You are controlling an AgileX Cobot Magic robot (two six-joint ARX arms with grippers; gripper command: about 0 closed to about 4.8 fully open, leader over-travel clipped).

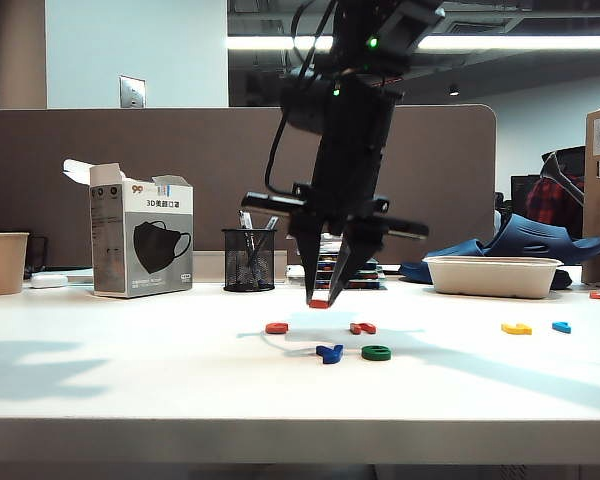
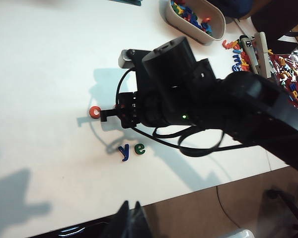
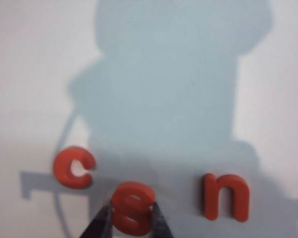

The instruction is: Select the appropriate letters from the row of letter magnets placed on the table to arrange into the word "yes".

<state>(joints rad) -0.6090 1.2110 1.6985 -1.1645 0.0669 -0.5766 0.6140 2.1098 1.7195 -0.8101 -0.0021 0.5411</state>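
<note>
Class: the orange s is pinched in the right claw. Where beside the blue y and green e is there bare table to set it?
Bare table lies right of the green e, toward the yellow letter. It is crowded behind, by the orange c and n, under the right claw holding the s.

On the grey-and-white cardboard mask box (image 1: 141,240) we read "3D" before characters too small to make out. On the white counter (image 3: 35,59) we read orange-red plastic letters "c" (image 3: 73,167) and "n" (image 3: 226,196), and an orange-red "s" (image 3: 133,208) pinched between the right gripper's fingers (image 3: 100,224). We read a dark blue "y" (image 2: 124,151) and green "e" (image 2: 139,148).
</note>
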